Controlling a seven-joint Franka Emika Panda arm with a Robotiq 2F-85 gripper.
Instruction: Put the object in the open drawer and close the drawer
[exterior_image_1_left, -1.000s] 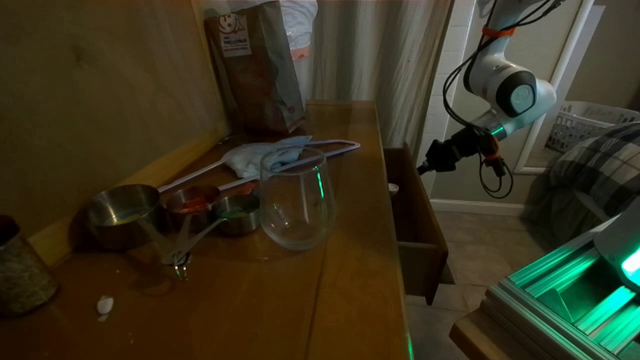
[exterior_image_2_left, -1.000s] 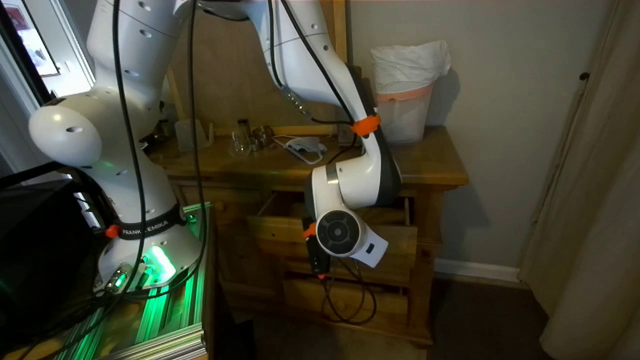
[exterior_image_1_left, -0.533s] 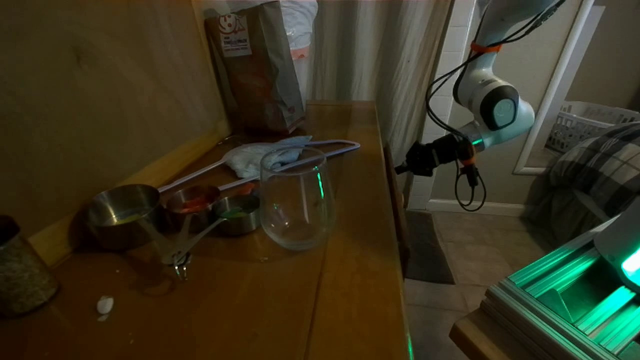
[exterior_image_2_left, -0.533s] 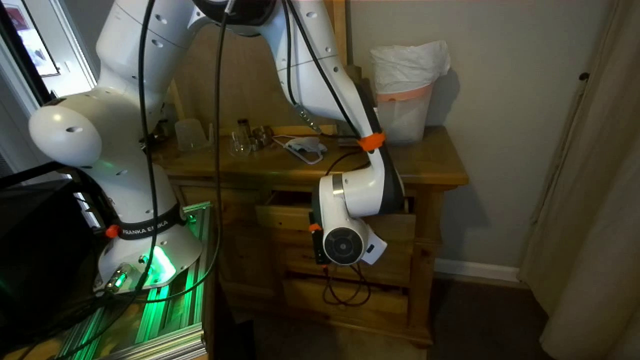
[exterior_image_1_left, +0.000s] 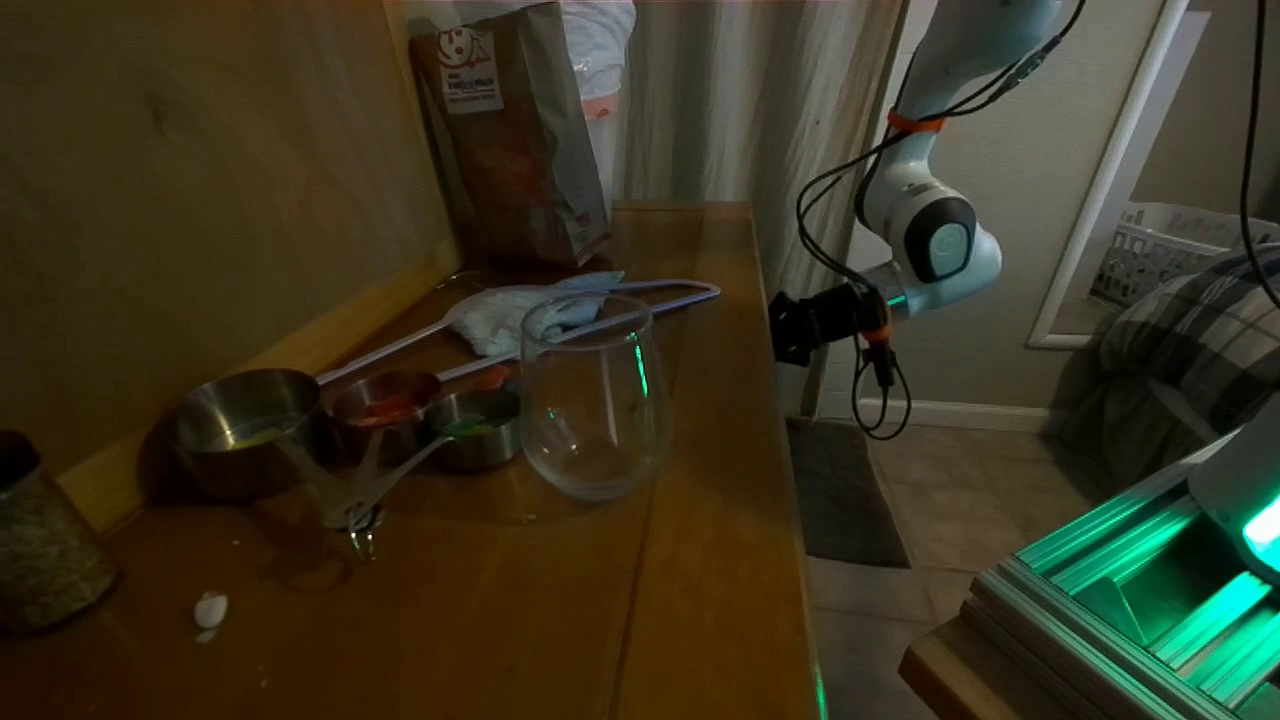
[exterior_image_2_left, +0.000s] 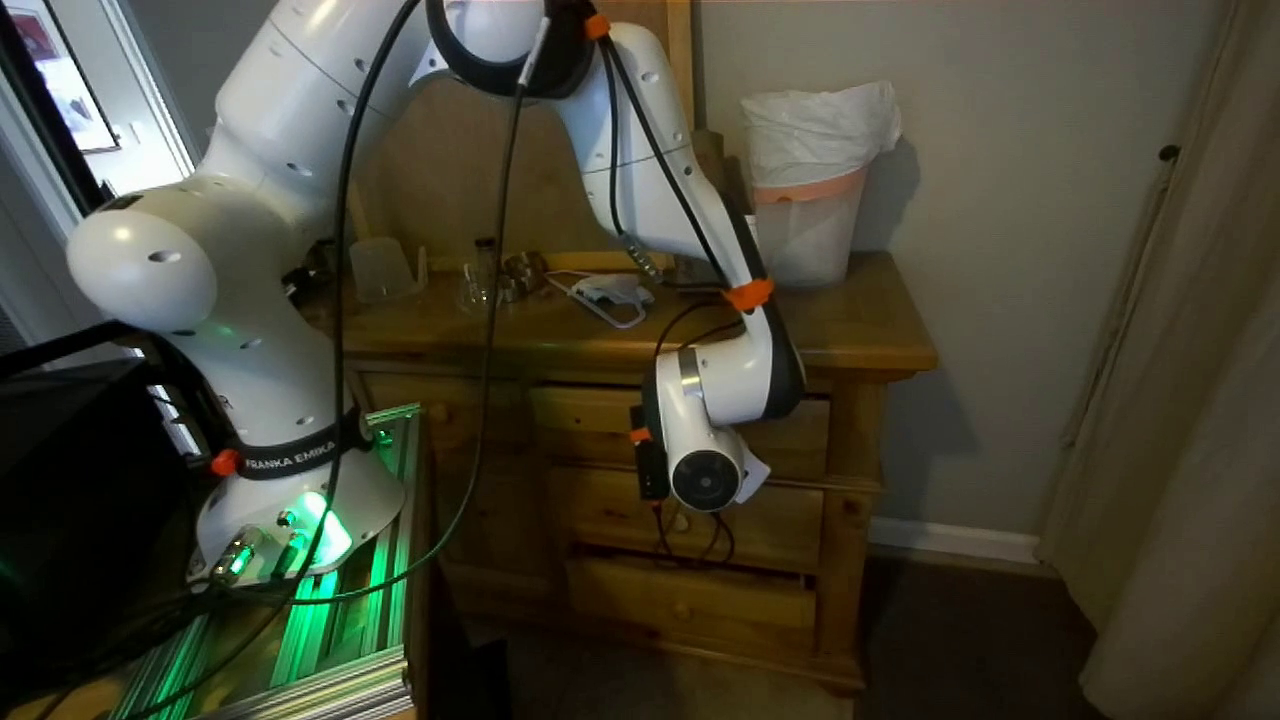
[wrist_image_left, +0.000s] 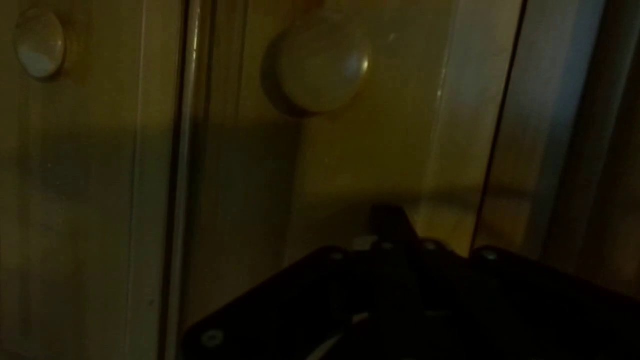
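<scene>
The drawer (exterior_image_2_left: 582, 410) of brown wood is the top one of the dresser, and its front looks about flush with the dresser in an exterior view. In the wrist view the drawer front (wrist_image_left: 380, 150) fills the middle, with a round knob (wrist_image_left: 322, 65). My black gripper (wrist_image_left: 387, 215) is shut with its fingertips together, empty, against or very close to the drawer front. In an exterior view the gripper (exterior_image_1_left: 790, 330) is at the dresser edge, its tips hidden behind the top. The object is hidden in all views.
On the dresser top (exterior_image_1_left: 720, 560) stand a clear drinking glass, metal measuring cups (exterior_image_1_left: 250, 430), a hanger with a mask (exterior_image_1_left: 500, 315) and a brown paper bag (exterior_image_1_left: 510, 140). A lower drawer (exterior_image_2_left: 690, 600) stands slightly out. Loose cables (exterior_image_1_left: 880, 400) hang at the wrist.
The drawer stood well out a second ago with a small pale thing inside. It has slid in to the dresser as my shut gripper moved toward the dresser.
</scene>
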